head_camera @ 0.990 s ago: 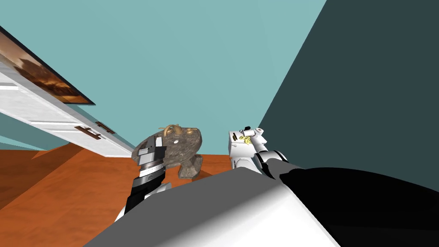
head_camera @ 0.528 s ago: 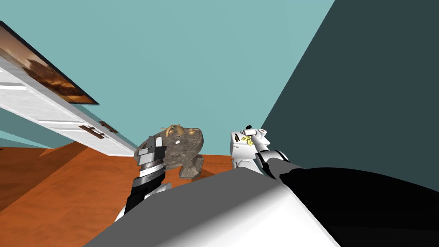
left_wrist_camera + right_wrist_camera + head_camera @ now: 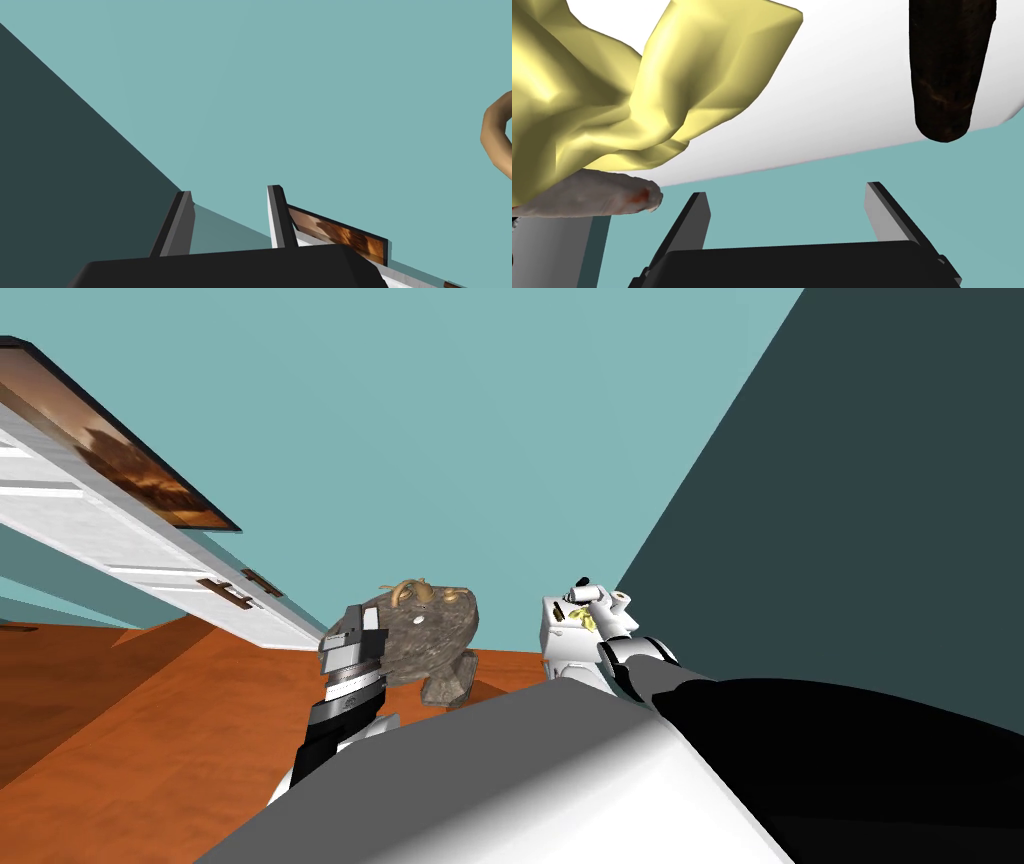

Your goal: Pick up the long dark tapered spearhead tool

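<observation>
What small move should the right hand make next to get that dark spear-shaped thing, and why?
Probably a small sideways shift of the right gripper toward the long dark tapered spearhead tool. Its fingers stand open, but the tool lies on the white surface out beyond one finger, not between them; the crumpled yellow object sits on the other side.

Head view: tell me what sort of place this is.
Probably a furnished room in a house: teal walls, an orange-brown wood floor, a framed picture, a round stone-like side table carrying golden ornaments, and a small white stand.
</observation>
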Controlling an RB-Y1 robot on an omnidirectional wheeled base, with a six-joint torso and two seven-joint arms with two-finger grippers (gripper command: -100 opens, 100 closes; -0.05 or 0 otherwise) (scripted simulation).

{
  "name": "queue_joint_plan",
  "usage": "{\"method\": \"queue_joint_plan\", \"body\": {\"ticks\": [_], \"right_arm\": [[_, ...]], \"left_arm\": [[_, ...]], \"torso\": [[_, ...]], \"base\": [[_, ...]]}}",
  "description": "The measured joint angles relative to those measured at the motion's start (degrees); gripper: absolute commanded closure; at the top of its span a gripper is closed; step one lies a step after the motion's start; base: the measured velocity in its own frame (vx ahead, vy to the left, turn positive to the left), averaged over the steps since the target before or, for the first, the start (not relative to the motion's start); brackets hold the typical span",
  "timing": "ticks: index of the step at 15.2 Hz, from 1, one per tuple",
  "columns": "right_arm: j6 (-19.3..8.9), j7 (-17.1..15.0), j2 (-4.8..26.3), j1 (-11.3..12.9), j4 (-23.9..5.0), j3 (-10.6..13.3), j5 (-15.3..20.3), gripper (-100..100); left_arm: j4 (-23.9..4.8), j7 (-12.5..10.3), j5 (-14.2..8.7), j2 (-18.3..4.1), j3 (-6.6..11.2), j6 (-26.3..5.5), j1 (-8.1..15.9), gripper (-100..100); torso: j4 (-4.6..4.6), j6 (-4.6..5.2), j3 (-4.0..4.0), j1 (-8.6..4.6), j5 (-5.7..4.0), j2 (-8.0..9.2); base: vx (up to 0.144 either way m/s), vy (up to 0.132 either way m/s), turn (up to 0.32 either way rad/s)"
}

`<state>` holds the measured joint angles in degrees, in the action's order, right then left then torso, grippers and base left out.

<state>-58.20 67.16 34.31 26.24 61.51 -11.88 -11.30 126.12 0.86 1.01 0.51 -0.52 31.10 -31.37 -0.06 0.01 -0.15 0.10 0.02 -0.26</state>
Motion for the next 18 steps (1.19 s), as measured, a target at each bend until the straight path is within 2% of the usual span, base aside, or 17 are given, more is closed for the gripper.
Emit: {"method": "queue_joint_plan", "body": {"ticks": [13, 18], "right_arm": [[-12.8, 8.5, 1.9, 0.4, 1.9, -0.7, -3.8, -100], [-17.3, 11.6, 2.5, 0.9, 1.7, -0.6, -5.3, -100]], "left_arm": [[0.0, 0.0, 0.0, 0.0, 0.0, 0.0, 0.0, 0], [0.0, 0.0, 0.0, 0.0, 0.0, 0.0, 0.0, 0]], "torso": [[0.01, -0.01, 0.02, -0.05, -0.01, 0.03], [0.01, 0.0, 0.03, -0.09, -0.02, 0.05]], "base": [[0.027, 0.014, 0.038], [0.021, 0.001, 0.038]]}}
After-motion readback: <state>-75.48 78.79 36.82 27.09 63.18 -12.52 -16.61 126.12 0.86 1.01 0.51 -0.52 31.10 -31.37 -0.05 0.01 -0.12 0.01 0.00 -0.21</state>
